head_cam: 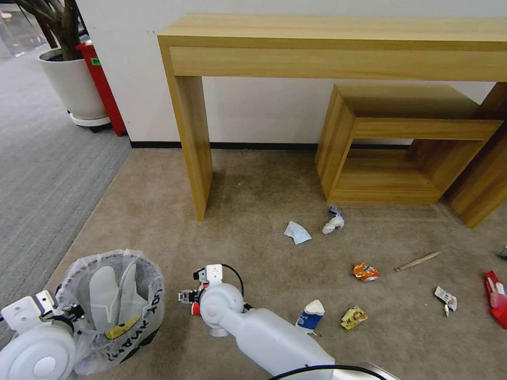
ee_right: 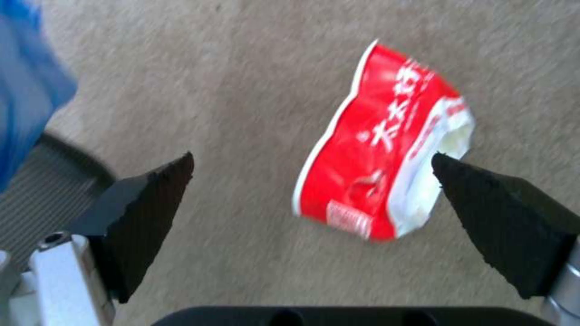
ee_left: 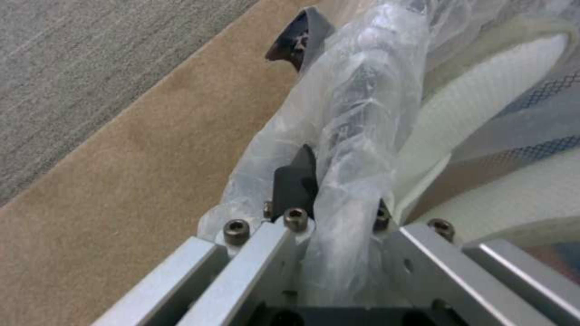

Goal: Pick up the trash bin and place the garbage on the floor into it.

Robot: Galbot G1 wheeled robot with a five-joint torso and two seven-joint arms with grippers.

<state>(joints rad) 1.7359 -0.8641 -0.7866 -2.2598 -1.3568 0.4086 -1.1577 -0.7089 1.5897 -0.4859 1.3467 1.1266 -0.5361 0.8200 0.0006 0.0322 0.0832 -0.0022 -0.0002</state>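
1. Down at seven o'clock, my left gripper (ee_left: 329, 199) pinches the trash bin (head_cam: 113, 309) by its bagged rim, keeping it beside me; two white slippers (head_cam: 113, 293) sit inside.
2. At six o'clock my right gripper (ee_right: 311, 181) hangs wide open, holding nothing, above the crushed red paper cup (ee_right: 387, 149), framed for a grasp.
3. Beige carpet (head_cam: 253, 211) carries a tissue (head_cam: 297, 232), an orange can (head_cam: 365, 272), and a blue-white carton (head_cam: 311, 315), below a wooden desk (head_cam: 327, 47) at twelve.

Two slippers (head_cam: 112, 295) in one bin (head_cam: 113, 311); one red cup (ee_right: 387, 145).
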